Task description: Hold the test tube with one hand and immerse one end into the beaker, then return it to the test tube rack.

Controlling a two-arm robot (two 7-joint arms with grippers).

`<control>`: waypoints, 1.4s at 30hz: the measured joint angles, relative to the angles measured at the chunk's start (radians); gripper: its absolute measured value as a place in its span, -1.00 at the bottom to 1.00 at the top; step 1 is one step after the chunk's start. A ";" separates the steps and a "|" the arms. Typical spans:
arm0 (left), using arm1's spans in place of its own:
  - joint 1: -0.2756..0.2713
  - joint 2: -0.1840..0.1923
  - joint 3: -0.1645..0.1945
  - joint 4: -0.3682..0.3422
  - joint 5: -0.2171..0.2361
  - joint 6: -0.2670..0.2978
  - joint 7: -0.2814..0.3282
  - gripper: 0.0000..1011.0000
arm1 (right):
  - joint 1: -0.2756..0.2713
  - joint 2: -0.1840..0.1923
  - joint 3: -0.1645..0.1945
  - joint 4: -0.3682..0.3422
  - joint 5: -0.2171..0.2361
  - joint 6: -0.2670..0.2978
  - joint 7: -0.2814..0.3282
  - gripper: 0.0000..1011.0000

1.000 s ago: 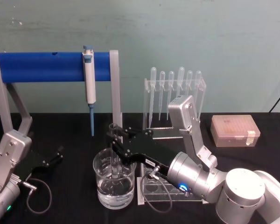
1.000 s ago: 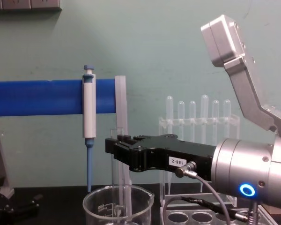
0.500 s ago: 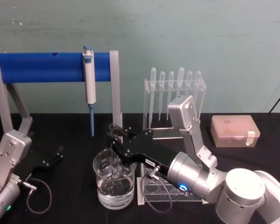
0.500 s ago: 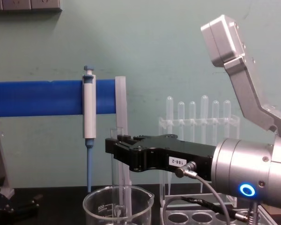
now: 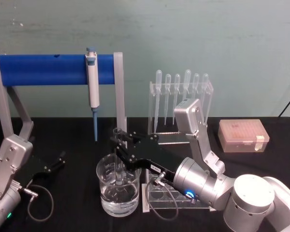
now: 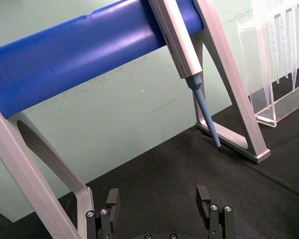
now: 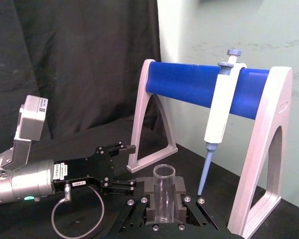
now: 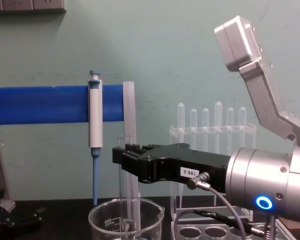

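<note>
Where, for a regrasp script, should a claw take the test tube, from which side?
Its upper stretch under the rim, approached level from the robot's right. The test tube stands upright with its lower end inside the beaker, whose wall blocks lower grips. The right claw grips it there; the left claw sits open at left.

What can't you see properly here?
- Chest view: wide clear glass beaker, base cut off by the lower edge.
- Head view: long clear glass test tube, lower end unclear through the beaker.
- Right wrist view: test tube's lower part, hidden by the black right tool.
</note>
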 joint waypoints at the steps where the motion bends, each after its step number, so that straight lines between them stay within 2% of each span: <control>1: 0.000 0.000 0.000 0.000 0.000 0.000 0.000 0.98 | 0.000 0.000 0.000 0.000 0.000 0.000 0.000 -0.55; 42: 0.000 0.000 0.000 0.000 0.000 0.000 0.000 0.98 | 0.000 0.000 0.000 0.000 0.000 0.000 0.000 -0.55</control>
